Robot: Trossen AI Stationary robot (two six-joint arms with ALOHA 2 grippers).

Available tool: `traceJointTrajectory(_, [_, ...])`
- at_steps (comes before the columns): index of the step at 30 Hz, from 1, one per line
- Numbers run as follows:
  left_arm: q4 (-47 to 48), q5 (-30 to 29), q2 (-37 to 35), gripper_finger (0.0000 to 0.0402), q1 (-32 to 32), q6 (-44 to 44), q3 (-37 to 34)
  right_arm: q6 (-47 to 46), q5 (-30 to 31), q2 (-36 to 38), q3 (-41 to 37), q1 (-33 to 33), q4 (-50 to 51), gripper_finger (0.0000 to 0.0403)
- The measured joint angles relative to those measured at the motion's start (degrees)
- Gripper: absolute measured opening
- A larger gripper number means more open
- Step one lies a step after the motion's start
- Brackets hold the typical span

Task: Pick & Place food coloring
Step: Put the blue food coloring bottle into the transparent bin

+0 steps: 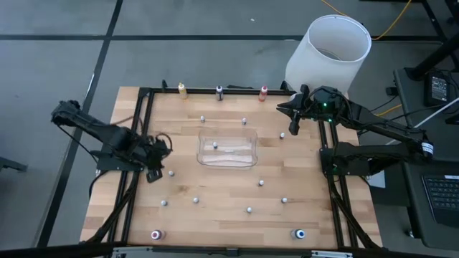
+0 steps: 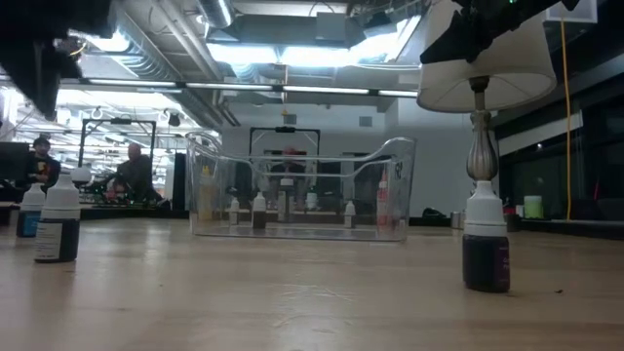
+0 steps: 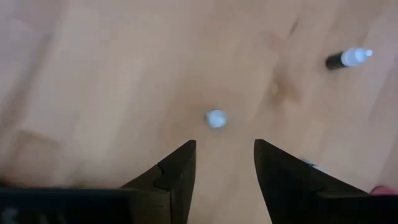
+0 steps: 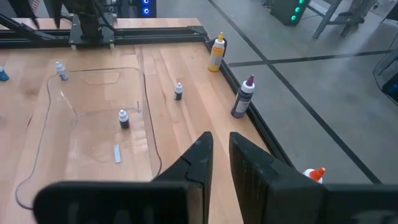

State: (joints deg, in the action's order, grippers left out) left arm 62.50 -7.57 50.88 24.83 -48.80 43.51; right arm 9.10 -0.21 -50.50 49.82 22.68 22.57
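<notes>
No text, label, brand, number or sign can be read on anything here.

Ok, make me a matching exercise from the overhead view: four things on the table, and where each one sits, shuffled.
Things:
1. pink bottle
2. blue bottle
3. clear tray
4. yellow-orange bottle

Places, in the high view:
A. middle of the table
B. table's lower left corner
C. top edge, leftmost of three bottles
D. table's lower right corner

Pairs: 1-B, 2-D, 3-A, 4-C
</notes>
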Motion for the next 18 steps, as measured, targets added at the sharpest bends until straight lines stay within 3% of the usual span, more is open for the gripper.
traceJointTrajectory(6, [-11.74,-0.32,2.54,0.0199,1.04,-1.38,-6.96,0.0,0.03,0.0,-0.01,0.0,0.04,0.0058])
traceJointTrajectory(13, [-11.84,-0.39,6.83,0.0246,0.91,-1.64,-8.94,-0.02,0.02,-0.01,-0.02,0.0,0.07,0.0058])
traceJointTrajectory(18, [-12.96,-1.29,10.93,0.0258,0.91,-1.64,-9.4,-0.02,0.02,-0.02,0.0,0.0,0.07,0.0058])
